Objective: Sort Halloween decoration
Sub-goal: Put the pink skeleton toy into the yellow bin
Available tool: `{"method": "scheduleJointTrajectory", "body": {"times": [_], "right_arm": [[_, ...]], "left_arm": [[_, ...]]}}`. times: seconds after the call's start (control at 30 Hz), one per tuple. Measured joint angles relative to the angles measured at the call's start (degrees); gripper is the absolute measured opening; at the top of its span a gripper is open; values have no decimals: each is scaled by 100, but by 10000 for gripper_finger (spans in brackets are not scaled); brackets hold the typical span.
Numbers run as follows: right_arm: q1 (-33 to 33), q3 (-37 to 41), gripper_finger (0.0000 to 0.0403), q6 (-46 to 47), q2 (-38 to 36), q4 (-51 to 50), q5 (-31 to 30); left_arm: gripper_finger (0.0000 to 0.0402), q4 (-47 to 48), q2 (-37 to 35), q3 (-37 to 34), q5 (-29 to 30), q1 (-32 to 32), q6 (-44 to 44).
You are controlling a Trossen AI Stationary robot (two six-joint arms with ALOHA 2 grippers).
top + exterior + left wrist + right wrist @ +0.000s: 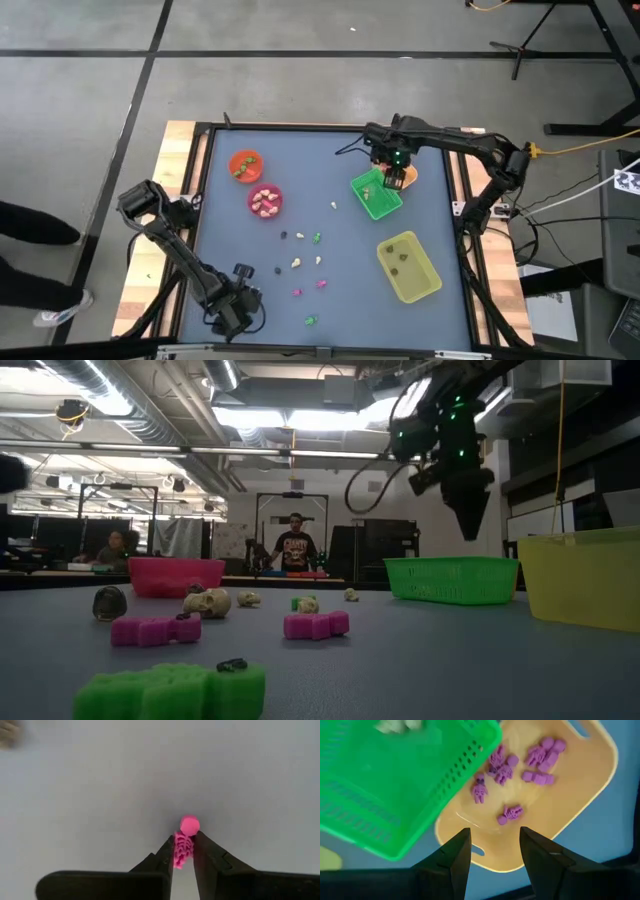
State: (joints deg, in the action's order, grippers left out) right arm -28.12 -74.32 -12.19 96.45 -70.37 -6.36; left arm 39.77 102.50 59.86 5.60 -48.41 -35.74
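My left gripper [183, 842] is near the table's front left [238, 305], pointing down and shut on a pink skeleton trinket [183, 851]. My right gripper [492, 847] hangs open with nothing between its fingers. It is above the orange tray [570, 815], which holds several purple skeletons [540, 757], and beside the green tray [376, 195]. In the low view it [470, 510] stands well above the green tray [450, 580]. Loose trinkets lie mid-table: cream [298, 262], green [316, 238], dark [284, 236] and pink [296, 292]. My left gripper pinches the pink skeleton's ribcage [182, 854] between its two fingers, coming from above and pointing down. The round head [189, 825] sticks out past the fingertips. Whether the skeleton is clear of the table, I cannot tell.
An orange cup [245, 165] and a pink cup [265, 200] holding trinkets stand at the far left. A yellow tray [408, 268] lies at the right. A green trinket [311, 320] sits near the front edge. People show in the room beyond the table [296, 540].
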Motion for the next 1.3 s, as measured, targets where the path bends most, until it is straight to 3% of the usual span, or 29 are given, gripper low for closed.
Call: {"method": "scheduleJointTrajectory", "body": {"times": [0.23, 0.43, 0.53, 0.9, 1.03, 1.3], "right_arm": [[2, 0, 168, 212, -547, 31, 1116], [5, 0, 168, 335, -630, 29, 2646], [7, 0, 168, 348, -630, 129, 3006], [767, 0, 168, 1645, -630, 2055, 3096], [1232, 0, 168, 1668, -630, 2773, 3004], [1998, 0, 168, 2393, -630, 3857, 1877]], "left_arm": [[35, 26, -195, -7, 258, 715, 698], [36, 7, -291, 186, 1084, 1448, 1508], [38, 4, -291, 395, 1589, 1785, 2042], [37, -301, -295, 964, 3343, 2832, 3208], [37, -524, -297, 1049, 3635, 3136, 3337], [37, -1172, -297, 1051, 3725, 3570, 3340]]}}
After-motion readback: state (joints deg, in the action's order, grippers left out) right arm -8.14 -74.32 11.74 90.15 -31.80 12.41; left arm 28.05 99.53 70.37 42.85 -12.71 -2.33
